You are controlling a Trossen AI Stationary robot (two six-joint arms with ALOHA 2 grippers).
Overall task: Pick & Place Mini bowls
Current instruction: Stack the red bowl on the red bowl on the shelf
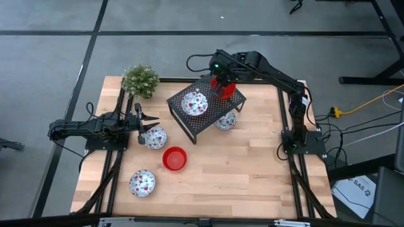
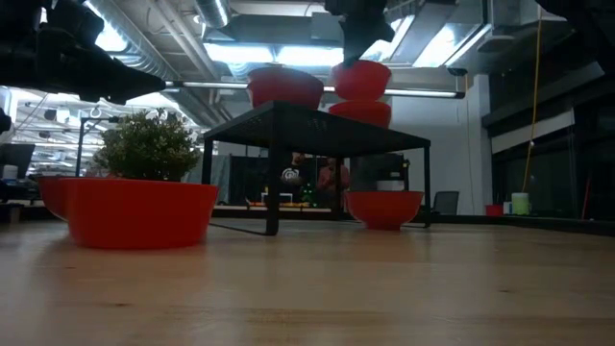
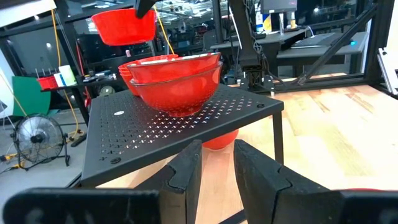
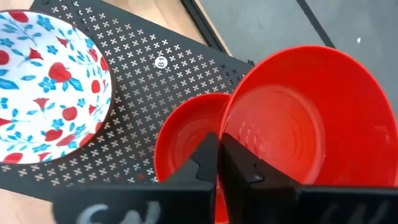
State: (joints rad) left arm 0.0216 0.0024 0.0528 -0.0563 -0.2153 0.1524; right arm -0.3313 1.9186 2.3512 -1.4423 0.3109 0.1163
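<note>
Red glossy mini bowl [image 4: 305,115] is pinched by its rim in the right pincer [image 4: 219,163], held clear above the black perforated rack [image 1: 205,107]. Directly below it on the rack top sits a second plain red bowl [image 4: 186,140]; the left wrist view shows a gap between the two. Beside them on the same rack top rests a white printed bowl [image 1: 194,103], red-and-blue pattern inside.

Under the rack's right edge, another printed bowl [image 1: 225,121] on the wooden tabletop [image 1: 252,170], partly hidden by the rack.

Left pincer [image 1: 144,120] hovers well above the tabletop's left side, fingers slightly parted, holding nothing. Below its tips lies a printed bowl [image 1: 154,137]. They do not touch.

Loose on the tabletop: a plain red bowl [image 1: 175,158] near the middle front, and a printed bowl [image 1: 142,183] nearer the front left corner, well apart from the rack.

Small green bushy plant [image 1: 140,81] stands at the rear left corner, near the rack but not touching.
</note>
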